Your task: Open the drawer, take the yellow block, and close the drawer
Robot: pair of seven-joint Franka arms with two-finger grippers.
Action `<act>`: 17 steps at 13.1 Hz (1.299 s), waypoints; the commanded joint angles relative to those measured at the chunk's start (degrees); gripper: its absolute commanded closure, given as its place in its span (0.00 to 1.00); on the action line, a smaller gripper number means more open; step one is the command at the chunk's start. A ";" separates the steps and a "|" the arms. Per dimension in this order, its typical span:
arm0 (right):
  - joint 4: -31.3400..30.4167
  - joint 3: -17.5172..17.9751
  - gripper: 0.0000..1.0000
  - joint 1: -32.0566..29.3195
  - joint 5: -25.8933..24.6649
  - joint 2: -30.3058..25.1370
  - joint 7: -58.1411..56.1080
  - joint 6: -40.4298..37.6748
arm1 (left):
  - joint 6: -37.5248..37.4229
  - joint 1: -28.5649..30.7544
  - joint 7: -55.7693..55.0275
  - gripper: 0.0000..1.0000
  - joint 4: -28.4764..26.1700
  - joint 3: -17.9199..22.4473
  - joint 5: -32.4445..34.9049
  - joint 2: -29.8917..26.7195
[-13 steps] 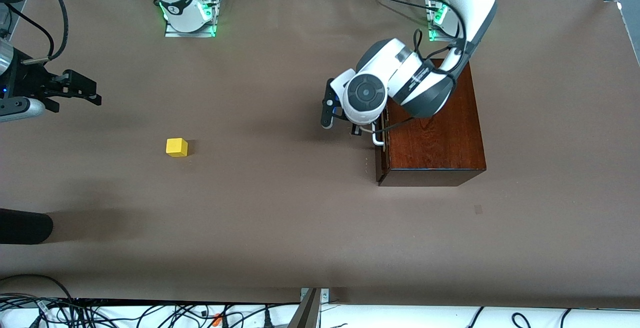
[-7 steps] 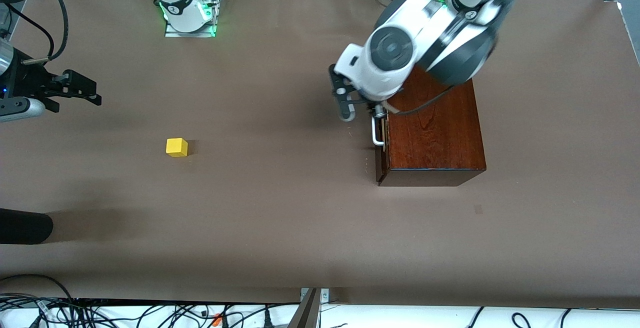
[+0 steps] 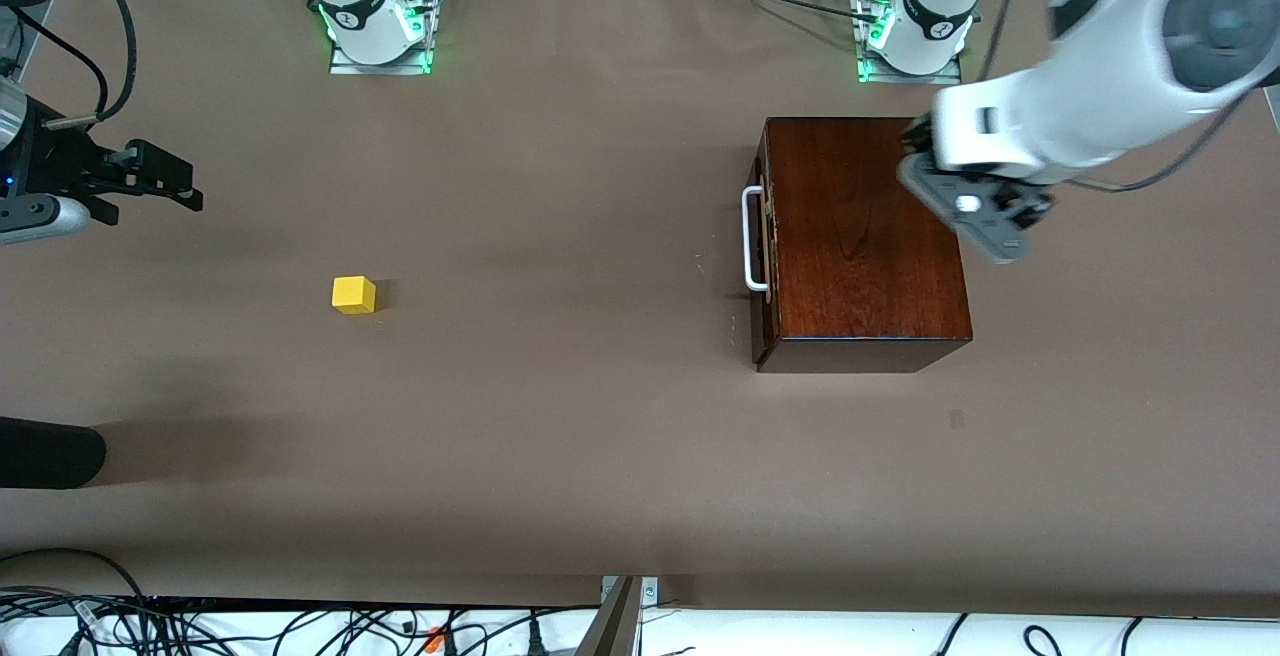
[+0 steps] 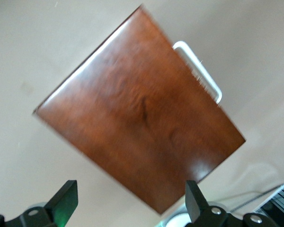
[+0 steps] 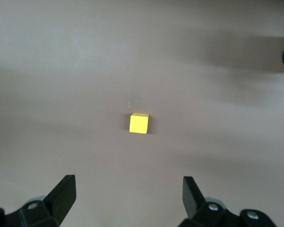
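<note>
Sitting shut in its glossy mahogany box (image 3: 865, 236), the drawer (image 3: 762, 236) shows only its dark front and white U-shaped bar handle (image 3: 750, 239), which faces the right arm's end of the table, its long axis running toward the front camera. The left gripper (image 3: 975, 216) hangs over the box's edge at the left arm's end, fingers spread and empty. The yellow block (image 3: 354, 294), a small plain matte cube, lies on the brown table (image 3: 560, 416), well apart from the box. The right gripper (image 3: 150, 181) waits above the table, spread, clearly the nearer tool to the block.
</note>
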 commanded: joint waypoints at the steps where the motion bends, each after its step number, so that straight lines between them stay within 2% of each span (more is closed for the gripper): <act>1: 1.43 0.32 0.00 -0.55 -0.50 0.51 -0.96 -0.94 | -1.23 3.88 -2.35 0.00 0.10 -0.41 -0.67 -3.10; 3: 1.43 0.32 0.00 -0.55 -0.50 0.51 -0.96 -0.94 | 2.01 2.41 -6.03 0.00 -3.57 6.41 -1.02 -7.13; 7: 1.43 0.32 0.00 -0.64 -0.50 0.51 -0.96 -0.85 | 18.17 0.47 -17.63 0.00 -15.44 12.23 -0.94 -15.59; 10: 1.43 0.32 0.00 -0.64 -0.50 0.60 -0.96 -0.42 | 19.34 -3.74 -23.54 0.00 -18.71 19.78 -0.94 -18.15; 17: 1.43 0.32 0.00 -0.72 -0.50 0.60 -0.88 -0.41 | 14.86 -4.10 -23.64 0.00 -15.03 19.28 -0.06 -15.25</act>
